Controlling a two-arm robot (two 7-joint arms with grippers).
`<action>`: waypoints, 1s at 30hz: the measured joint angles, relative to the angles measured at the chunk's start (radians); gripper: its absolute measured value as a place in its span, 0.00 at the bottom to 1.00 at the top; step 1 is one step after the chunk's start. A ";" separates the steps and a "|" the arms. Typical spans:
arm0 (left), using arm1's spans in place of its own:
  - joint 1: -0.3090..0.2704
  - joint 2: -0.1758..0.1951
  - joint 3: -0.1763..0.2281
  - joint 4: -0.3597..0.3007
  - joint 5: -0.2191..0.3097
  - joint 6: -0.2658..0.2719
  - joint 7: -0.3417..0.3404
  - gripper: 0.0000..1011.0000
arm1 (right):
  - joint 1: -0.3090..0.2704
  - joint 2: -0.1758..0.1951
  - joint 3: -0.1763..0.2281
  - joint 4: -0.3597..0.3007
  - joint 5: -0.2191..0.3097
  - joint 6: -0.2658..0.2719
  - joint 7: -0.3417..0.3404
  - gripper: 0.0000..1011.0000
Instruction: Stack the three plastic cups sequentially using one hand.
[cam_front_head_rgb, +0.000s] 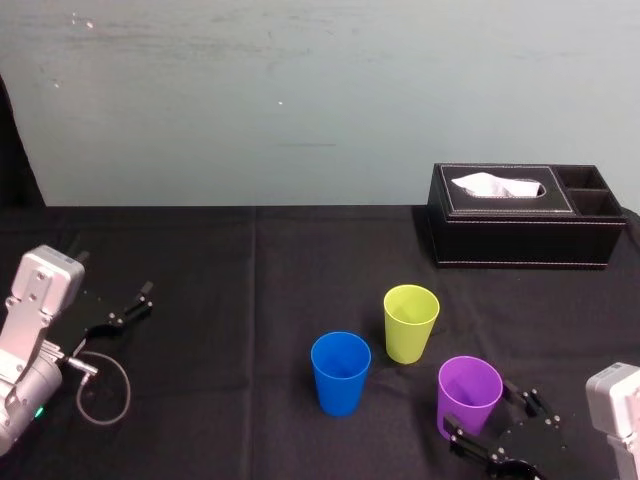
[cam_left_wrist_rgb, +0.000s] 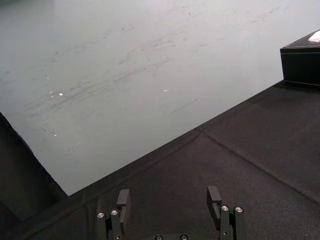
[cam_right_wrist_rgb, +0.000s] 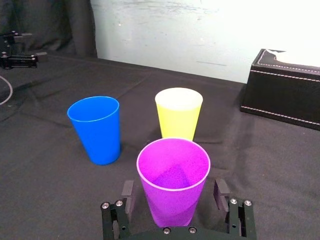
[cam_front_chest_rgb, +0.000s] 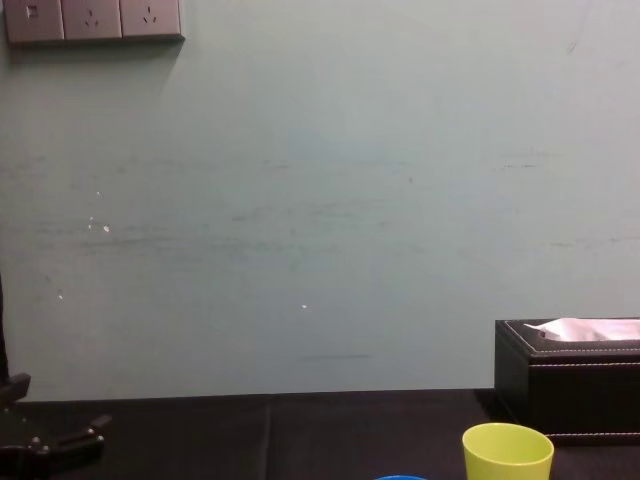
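Three plastic cups stand upright on the black cloth. The blue cup (cam_front_head_rgb: 340, 372) (cam_right_wrist_rgb: 96, 129) is on the left, the lime cup (cam_front_head_rgb: 410, 322) (cam_right_wrist_rgb: 178, 113) (cam_front_chest_rgb: 507, 452) is farther back, and the purple cup (cam_front_head_rgb: 468, 395) (cam_right_wrist_rgb: 173, 180) is nearest me. My right gripper (cam_front_head_rgb: 488, 414) (cam_right_wrist_rgb: 174, 192) is open and straddles the purple cup's lower half. A small gap shows between each finger and the cup. My left gripper (cam_front_head_rgb: 125, 308) (cam_left_wrist_rgb: 168, 199) rests open and empty at the far left of the table.
A black leather tissue box (cam_front_head_rgb: 525, 215) (cam_right_wrist_rgb: 285, 95) (cam_front_chest_rgb: 570, 380) stands at the back right, behind the lime cup. A loose cable loop (cam_front_head_rgb: 100, 385) lies by the left arm. A pale wall closes off the back of the table.
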 joint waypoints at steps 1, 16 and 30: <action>0.000 0.000 0.000 0.000 0.000 0.000 0.000 0.99 | 0.004 -0.005 0.002 0.004 -0.005 -0.001 0.002 0.99; 0.000 0.000 0.000 0.000 0.000 0.000 0.000 0.99 | 0.043 -0.044 0.006 0.035 -0.057 0.016 0.018 0.99; 0.000 0.000 0.000 0.000 0.000 0.000 0.000 0.99 | 0.073 -0.088 0.021 0.077 -0.092 0.009 0.038 0.99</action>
